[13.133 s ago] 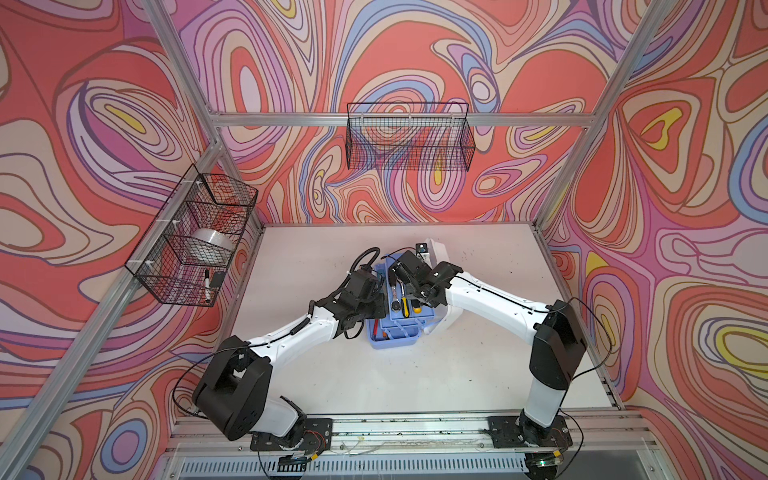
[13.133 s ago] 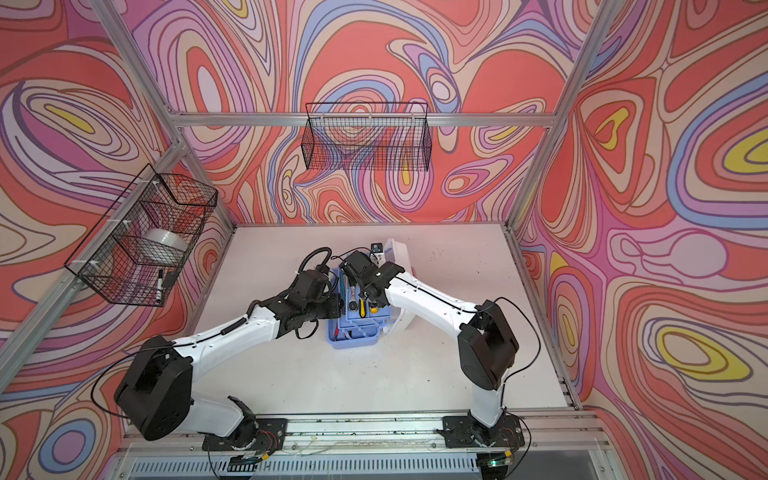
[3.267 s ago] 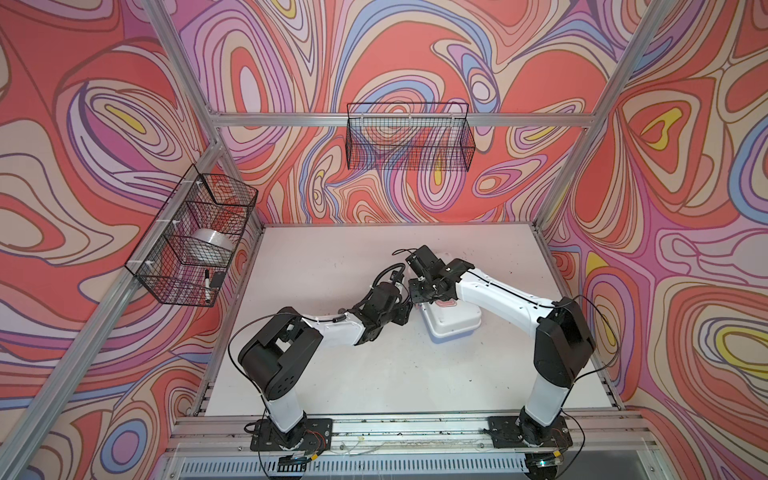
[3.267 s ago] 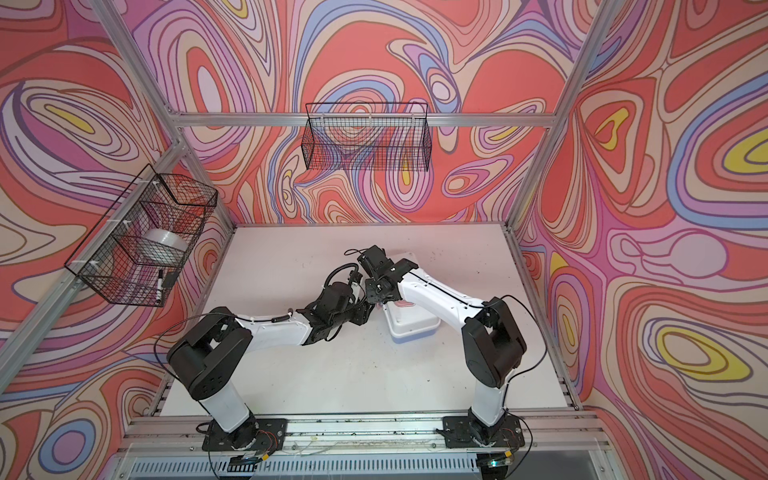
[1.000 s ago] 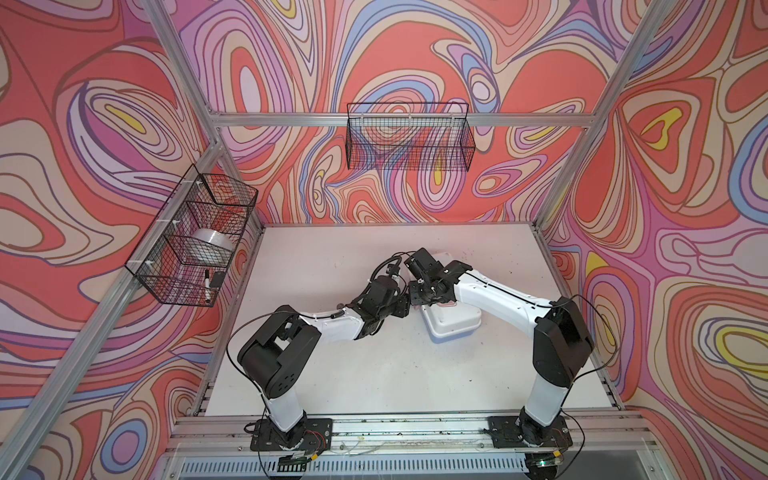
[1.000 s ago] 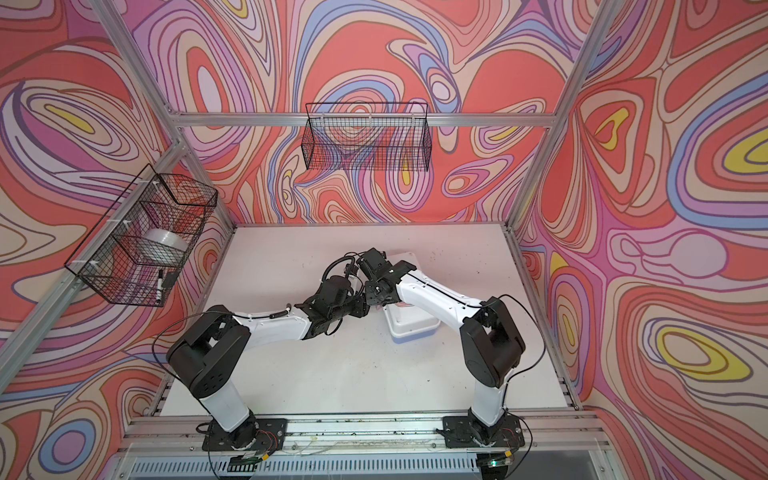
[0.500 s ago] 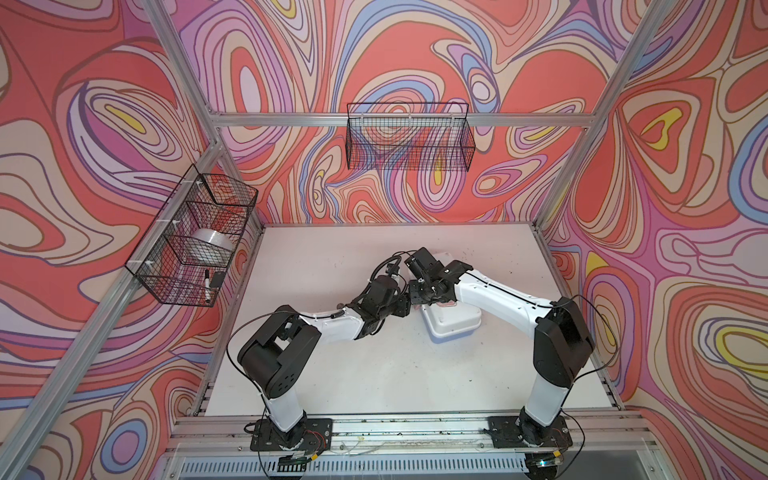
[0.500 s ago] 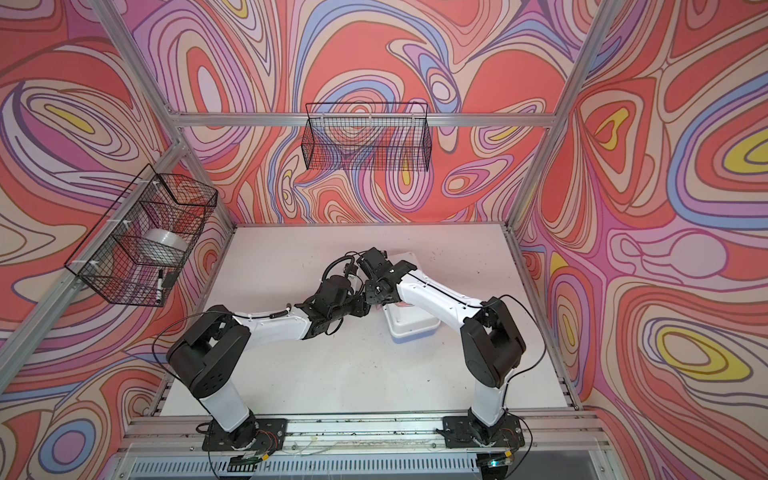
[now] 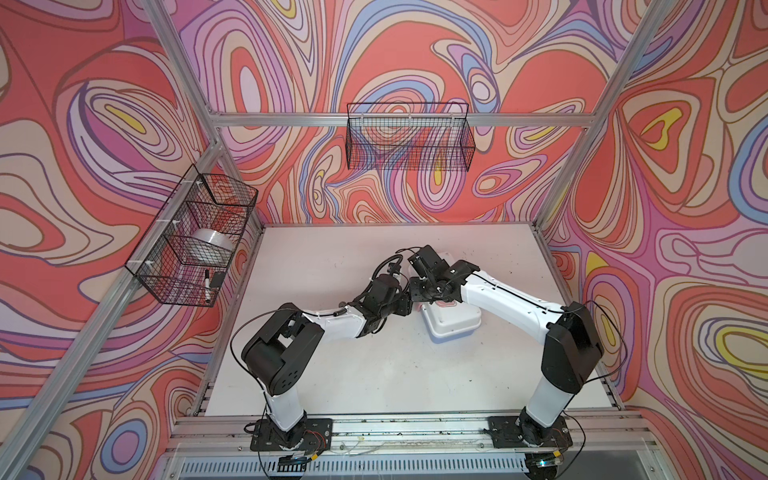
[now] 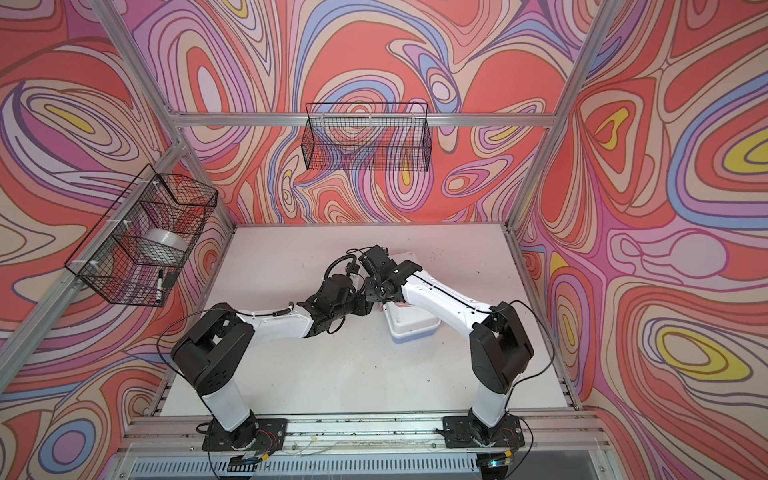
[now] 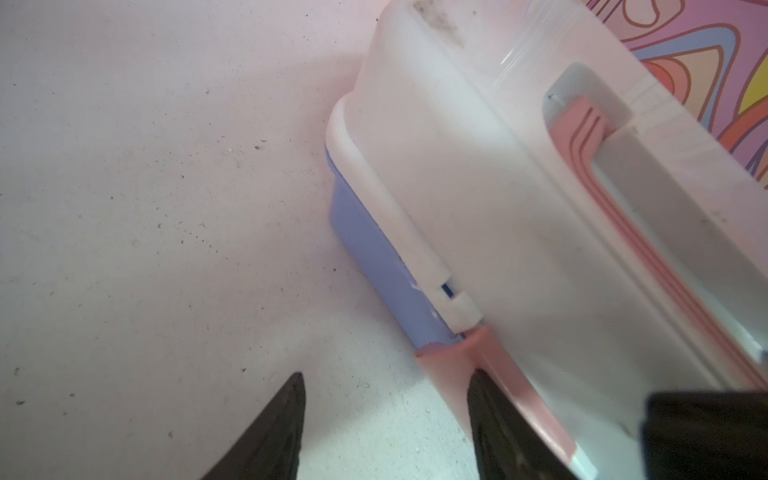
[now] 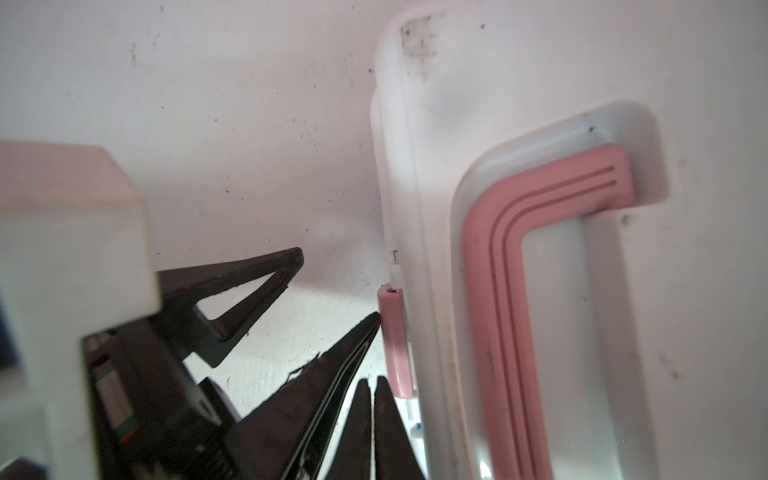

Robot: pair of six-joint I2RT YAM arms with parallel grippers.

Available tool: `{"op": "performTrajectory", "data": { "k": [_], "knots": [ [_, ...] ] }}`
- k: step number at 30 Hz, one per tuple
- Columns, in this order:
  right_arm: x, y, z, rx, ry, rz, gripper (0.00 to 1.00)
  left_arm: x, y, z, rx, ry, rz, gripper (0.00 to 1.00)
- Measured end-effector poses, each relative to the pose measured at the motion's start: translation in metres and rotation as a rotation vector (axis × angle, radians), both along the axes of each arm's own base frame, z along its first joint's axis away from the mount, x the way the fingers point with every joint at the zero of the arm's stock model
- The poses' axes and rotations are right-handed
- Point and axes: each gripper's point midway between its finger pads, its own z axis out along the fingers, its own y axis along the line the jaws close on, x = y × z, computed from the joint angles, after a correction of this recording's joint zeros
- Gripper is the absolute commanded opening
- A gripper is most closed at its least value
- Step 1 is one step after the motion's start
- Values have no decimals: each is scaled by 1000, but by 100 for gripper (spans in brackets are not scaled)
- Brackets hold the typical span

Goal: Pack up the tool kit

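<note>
The tool kit (image 9: 451,320) sits closed on the table (image 9: 374,374), a little toward three o'clock from the middle, counting six o'clock as the edge where the arms are bolted down. Its white lid (image 11: 519,208) is down over the blue base (image 11: 374,249). Its long axis runs roughly twelve to six, the near end leaning slightly toward five, and the pink handle (image 12: 490,291) lies flat in its recess along that same line.

What matters for the next move, I'd say, is the pink latch (image 11: 453,365). It sits midway along the long side that faces nine o'clock, so the kit points its fastening side at the left arm.

The left arm's fingers (image 11: 282,424) are spread apart and hold nothing. They come in low from nine o'clock, one tip over bare table and the other right at the latch, seemingly touching it. The latch therefore lies at three o'clock from their gap.

The right arm's fingers (image 12: 361,428) are pressed together and empty, reaching across from the three o'clock side with their tips just beside the latch at the lid's edge.

Both arms are close, but the left faces the latch squarely. I can't tell whether the latch has snapped home.
</note>
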Motion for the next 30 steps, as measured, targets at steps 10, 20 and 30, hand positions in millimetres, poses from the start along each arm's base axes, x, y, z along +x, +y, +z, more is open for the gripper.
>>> {"op": "performTrajectory", "data": {
  "k": [10,20,30],
  "knots": [
    [-2,-9,34,54,-88,-31,0,1,0,1,-5,2,3,63],
    [3,-68,-4,-45,-63,-112,0,1,0,1,-23,16,14,62],
    [11,-68,-7,-7,-78,-94,0,5,-7,-3,-75,38,30,61]
  ]
}}
